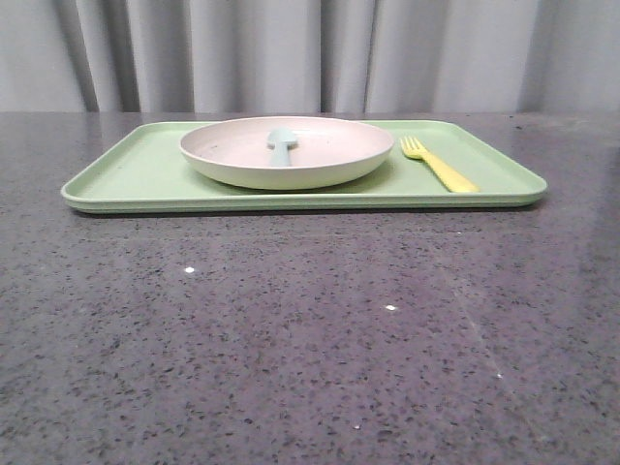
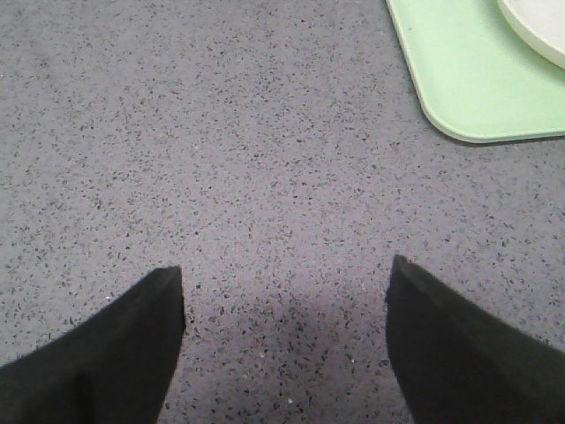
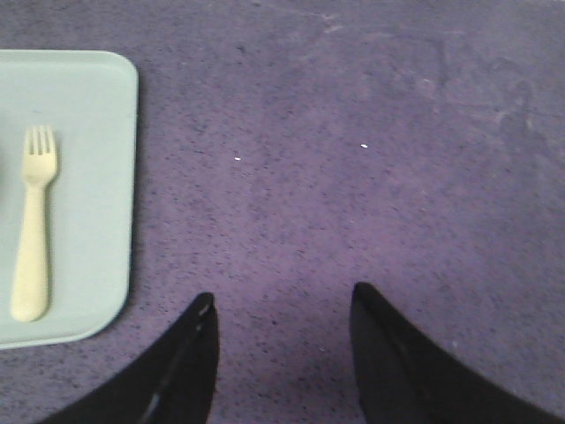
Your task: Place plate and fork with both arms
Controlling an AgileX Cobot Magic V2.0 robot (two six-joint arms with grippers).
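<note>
A: Starting at the left gripper [image 2: 287,283]: fingers spread wide, nothing between them, hanging over bare table [image 2: 221,132], off one rounded corner of the tray [image 2: 468,79].

B: And the right gripper [image 3: 282,305]?

A: Parted too, though less widely, and empty. Also over bare tabletop, just off another tray corner, on the fork's side.

B: Outward to the task's things, then.

A: Plate [image 1: 287,152] resting on the tray, near its middle, with a pale blue spoon-shaped piece [image 1: 281,145] lying inside. Fork [image 1: 438,164] flat on the tray beside the plate, apart from it, tines pointing toward the tray's far edge, handle toward the near one.

B: So which step?

A: Judging by that, the very end, plate and fork already placed. Looks like the retreat phase.

B: Next move?

A: Probably both arms drawing back, the empty grippers closing. Needs no further pinch on the fork's handle, nor a bite on the plate's shallow rim.
</note>
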